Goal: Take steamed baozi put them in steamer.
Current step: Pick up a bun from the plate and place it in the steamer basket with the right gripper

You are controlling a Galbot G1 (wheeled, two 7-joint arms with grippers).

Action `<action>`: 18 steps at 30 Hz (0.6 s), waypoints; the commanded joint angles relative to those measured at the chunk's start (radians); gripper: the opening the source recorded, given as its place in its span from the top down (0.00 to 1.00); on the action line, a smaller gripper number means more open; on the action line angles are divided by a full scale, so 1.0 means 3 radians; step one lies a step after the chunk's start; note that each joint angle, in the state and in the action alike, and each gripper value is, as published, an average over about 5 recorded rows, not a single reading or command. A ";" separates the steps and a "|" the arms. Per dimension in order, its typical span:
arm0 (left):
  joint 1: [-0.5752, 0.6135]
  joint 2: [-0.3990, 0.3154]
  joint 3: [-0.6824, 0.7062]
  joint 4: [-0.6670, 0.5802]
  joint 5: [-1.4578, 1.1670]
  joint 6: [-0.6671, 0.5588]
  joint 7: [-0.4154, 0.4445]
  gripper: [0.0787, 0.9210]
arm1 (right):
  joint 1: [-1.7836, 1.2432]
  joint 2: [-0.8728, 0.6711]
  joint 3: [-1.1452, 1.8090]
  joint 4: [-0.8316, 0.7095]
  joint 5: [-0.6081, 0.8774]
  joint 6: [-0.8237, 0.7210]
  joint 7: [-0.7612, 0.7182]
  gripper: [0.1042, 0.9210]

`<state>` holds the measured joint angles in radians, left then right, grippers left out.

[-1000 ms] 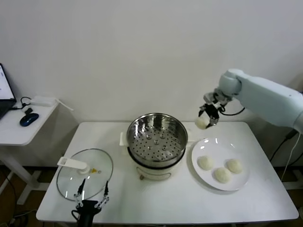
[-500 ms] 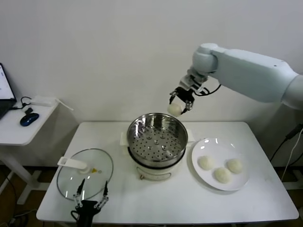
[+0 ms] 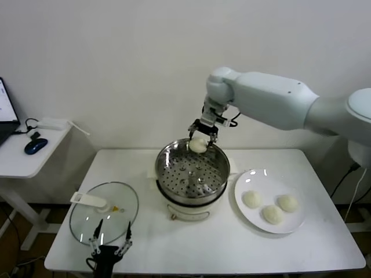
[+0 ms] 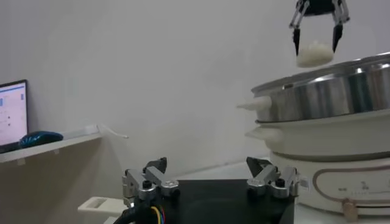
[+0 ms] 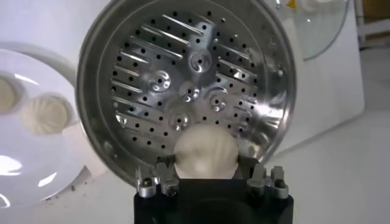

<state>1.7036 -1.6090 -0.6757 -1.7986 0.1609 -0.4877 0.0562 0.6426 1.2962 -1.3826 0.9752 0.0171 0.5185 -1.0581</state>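
Observation:
My right gripper (image 3: 199, 139) is shut on one off-white baozi (image 3: 198, 145) and holds it above the far rim of the steel steamer (image 3: 163, 157), which stands on a cream cooker base. In the right wrist view the baozi (image 5: 203, 153) sits between the fingers over the perforated steamer floor (image 5: 177, 85), which holds no buns. From the left wrist view the held baozi (image 4: 314, 53) hangs just above the steamer rim (image 4: 323, 76). Three more baozi (image 3: 251, 199) lie on the white plate (image 3: 258, 175). My left gripper (image 3: 110, 237) is open and idle at the table's front left.
A round glass lid (image 3: 124, 207) with a white handle lies on the table left of the steamer, just behind my left gripper. A side desk (image 3: 14, 162) with a blue mouse (image 3: 35, 146) stands at far left. A wall is close behind the table.
My right gripper has carried the baozi leftward from above the plate's far side to over the steamer's far rim. The left arm has not moved.

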 commanded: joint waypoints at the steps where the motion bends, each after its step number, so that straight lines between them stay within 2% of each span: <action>1: -0.0006 -0.0039 -0.0007 0.0030 -0.0001 -0.0008 -0.0007 0.12 | -0.0421 0.0190 0.0201 -0.0378 -0.0553 0.0220 0.0073 0.28; 7: -0.0020 -0.0039 -0.0011 0.0055 -0.0002 -0.0015 -0.0008 0.12 | -0.0598 0.0322 0.0375 -0.0670 -0.0677 0.0243 0.0119 0.28; 18: -0.0046 -0.0039 -0.0030 0.0081 -0.0001 -0.0022 -0.0009 0.12 | -0.0685 0.0427 0.0482 -0.0812 -0.0690 0.0257 0.0230 0.27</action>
<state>1.6903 -1.6090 -0.6857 -1.7769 0.1601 -0.4937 0.0539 0.4777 1.3966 -1.2682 0.7871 -0.1504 0.5829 -1.0101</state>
